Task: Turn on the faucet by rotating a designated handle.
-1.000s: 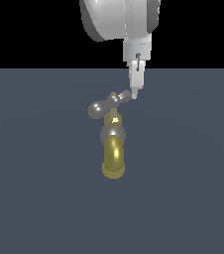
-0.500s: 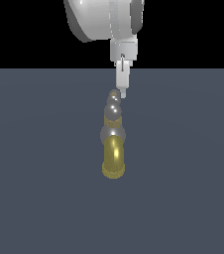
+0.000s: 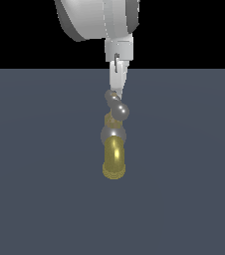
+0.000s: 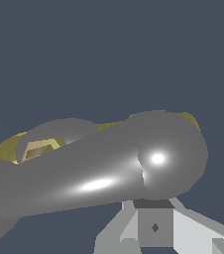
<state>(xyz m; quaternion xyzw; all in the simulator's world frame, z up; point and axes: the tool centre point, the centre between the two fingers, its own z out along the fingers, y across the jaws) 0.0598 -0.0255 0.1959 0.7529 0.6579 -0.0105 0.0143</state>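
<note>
The faucet stands mid-scene in the exterior view, its brass-yellow spout curving down toward the camera below a silver-grey ball joint. Above it the silver handle shows almost end-on, one bulbous end near the camera and the other behind. My gripper hangs straight down, fingers together, its tip touching the far end of the handle. In the wrist view the handle fills the frame as a thick grey bar, with brass showing behind it and my gripper pressed against its rounded end.
A flat dark blue-grey floor spreads around the faucet. The white arm body hangs above the scene.
The gripper has moved toward the exterior view's left, pushing the handle's end. The crossbar has swung past the camera's line of sight and now angles slightly the other way, its near end to the right.
</note>
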